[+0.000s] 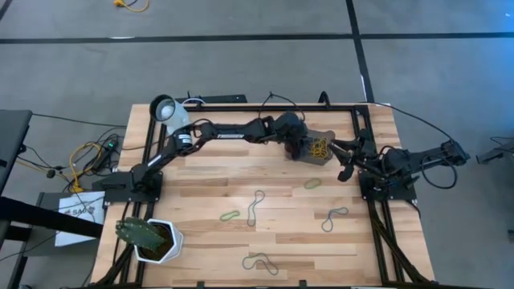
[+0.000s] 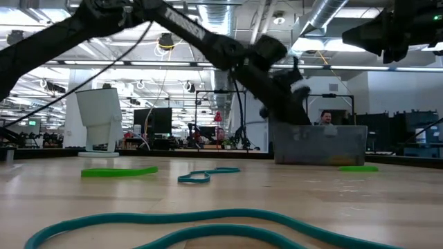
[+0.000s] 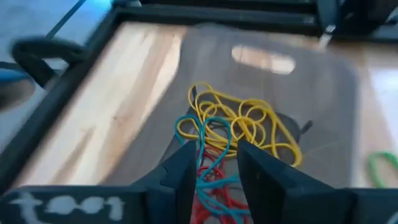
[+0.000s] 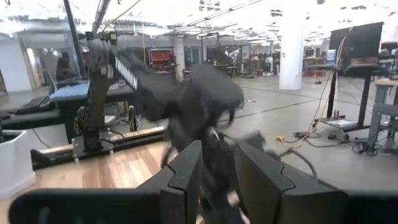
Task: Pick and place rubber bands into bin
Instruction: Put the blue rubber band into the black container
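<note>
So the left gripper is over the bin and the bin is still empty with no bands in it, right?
Not quite. The left gripper is over the bin, but the bin is not empty: the left wrist view shows yellow, red and teal rubber bands already lying inside it.

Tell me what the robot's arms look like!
Two thin black arms with joints. The left arm has small white lettering on it. Each gripper, left and right, has two flat dark fingers. A black cable loops by the right arm.

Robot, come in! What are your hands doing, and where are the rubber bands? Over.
Left gripper open over the bin, bands inside. Right gripper open, waiting beside the bin. Loose rubber bands on the table. Nothing blocking.
</note>
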Controlling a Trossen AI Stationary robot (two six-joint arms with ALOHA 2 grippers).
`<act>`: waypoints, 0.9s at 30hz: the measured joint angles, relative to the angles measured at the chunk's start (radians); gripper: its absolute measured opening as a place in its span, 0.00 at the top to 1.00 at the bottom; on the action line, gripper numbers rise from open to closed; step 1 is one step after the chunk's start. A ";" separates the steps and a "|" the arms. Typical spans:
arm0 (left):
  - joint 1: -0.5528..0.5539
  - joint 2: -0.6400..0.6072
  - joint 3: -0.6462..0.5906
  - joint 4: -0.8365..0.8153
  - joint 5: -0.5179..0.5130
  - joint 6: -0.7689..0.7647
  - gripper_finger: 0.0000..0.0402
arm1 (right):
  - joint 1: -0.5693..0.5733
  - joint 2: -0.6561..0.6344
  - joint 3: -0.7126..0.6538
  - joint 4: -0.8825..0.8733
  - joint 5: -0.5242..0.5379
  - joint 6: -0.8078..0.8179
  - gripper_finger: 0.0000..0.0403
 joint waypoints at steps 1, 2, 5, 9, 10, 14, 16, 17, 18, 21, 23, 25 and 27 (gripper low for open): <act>0.001 -0.026 0.000 -0.034 0.000 0.007 0.73 | 0.008 0.000 0.005 -0.007 0.001 -0.011 0.77; 0.001 -0.054 0.000 -0.075 0.000 0.024 0.73 | 0.019 0.000 0.009 -0.018 0.000 -0.017 0.77; 0.000 -0.146 0.000 -0.222 0.000 0.080 0.73 | 0.058 0.000 0.026 -0.057 0.000 -0.023 0.77; 0.000 -0.291 0.000 -0.434 -0.009 0.153 0.73 | 0.125 0.000 0.055 -0.092 0.000 -0.022 0.77; 0.000 -0.331 0.000 -0.500 -0.016 0.158 0.73 | 0.145 0.000 0.062 -0.106 0.000 -0.022 0.77; 0.000 -0.466 0.001 -0.755 -0.113 0.150 0.73 | 0.238 0.000 0.091 -0.150 0.007 -0.021 0.77; 0.000 -0.530 -0.015 -0.865 -0.157 0.128 0.73 | 0.281 0.000 0.091 -0.150 0.008 -0.022 0.77; 0.000 -0.567 -0.034 -0.904 -0.168 0.116 0.73 | 0.300 0.000 0.091 -0.149 0.011 -0.022 0.77; 0.001 -0.605 -0.058 -0.947 -0.170 0.103 0.73 | 0.317 0.000 0.091 -0.149 0.023 -0.022 0.77; -0.003 -0.732 -0.183 -1.003 -0.176 0.053 0.73 | 0.358 0.000 0.091 -0.148 0.120 -0.022 0.77; -0.009 -0.834 -0.321 -0.948 -0.195 0.010 0.73 | 0.377 0.000 0.091 -0.148 0.196 -0.022 0.77; -0.018 -0.945 -0.498 -0.836 -0.217 -0.033 0.73 | 0.390 0.000 0.087 -0.147 0.241 -0.022 0.77; -0.034 -1.056 -0.706 -0.689 -0.217 -0.090 0.73 | 0.396 0.000 0.080 -0.151 0.245 -0.021 0.77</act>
